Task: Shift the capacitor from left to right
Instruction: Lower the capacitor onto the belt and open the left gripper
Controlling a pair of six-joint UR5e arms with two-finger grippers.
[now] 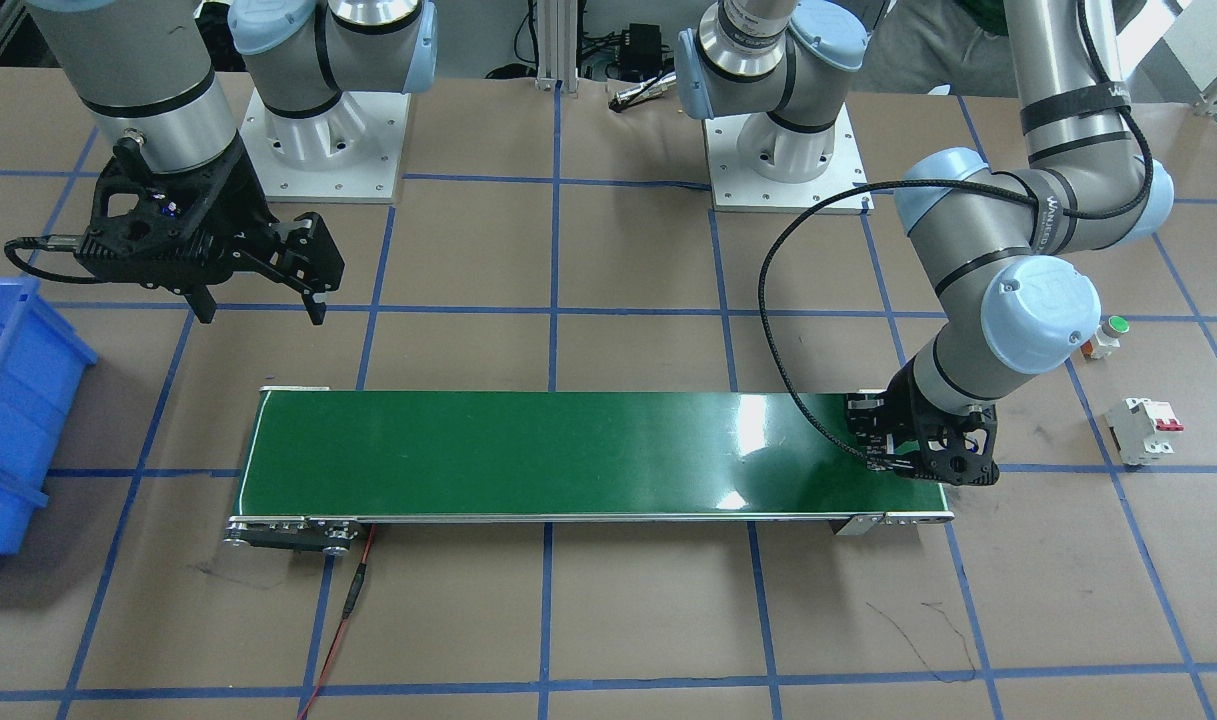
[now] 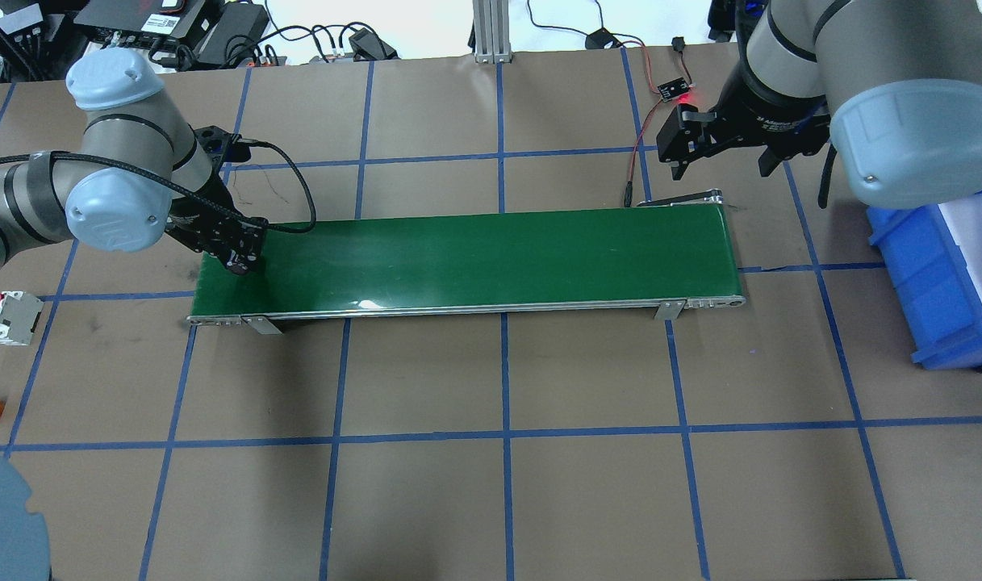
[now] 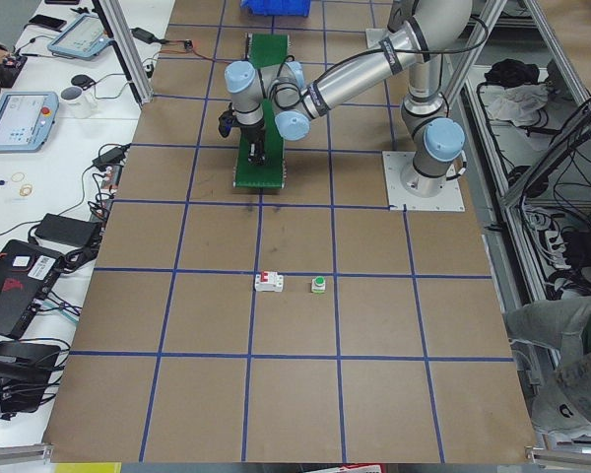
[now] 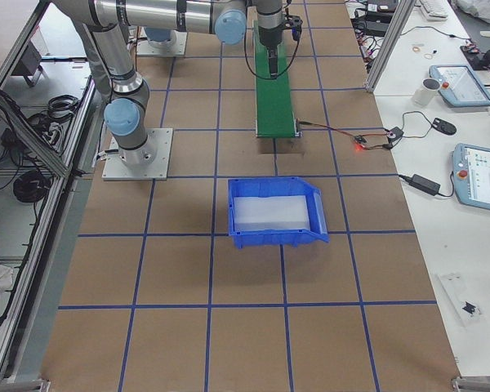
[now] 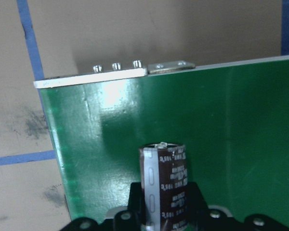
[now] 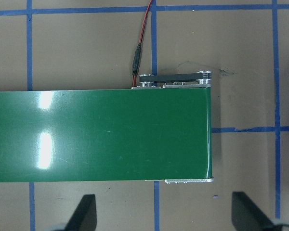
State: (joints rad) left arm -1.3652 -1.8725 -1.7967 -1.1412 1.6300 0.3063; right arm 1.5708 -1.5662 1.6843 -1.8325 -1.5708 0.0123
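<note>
- White boxy breaker with red switches (image 2: 6, 317) and small white button with green cap (image 1: 1106, 336) sit on the brown table (image 2: 491, 484), far left. Both are well apart from the belt.
- Left pincer (image 2: 240, 258) is over the left end of the long green conveyor belt (image 2: 491, 258), near its end edge and about midway between its long side edges.
- Left pincer is clamped on the small black cylindrical capacitor (image 5: 164, 179). Its long axis lies flat, square to the fingers, and the metal-rimmed end points toward the belt's side rail. Can't tell if it touches the belt.
- A long stretch of bare belt lies between the pincers.
- Right pincer (image 1: 262, 312) has its fingers wide apart. It hangs off the belt over the table, beside the right end.
- Blue plastic bin (image 2: 942, 274) stands right of the belt end, apart from it.
</note>
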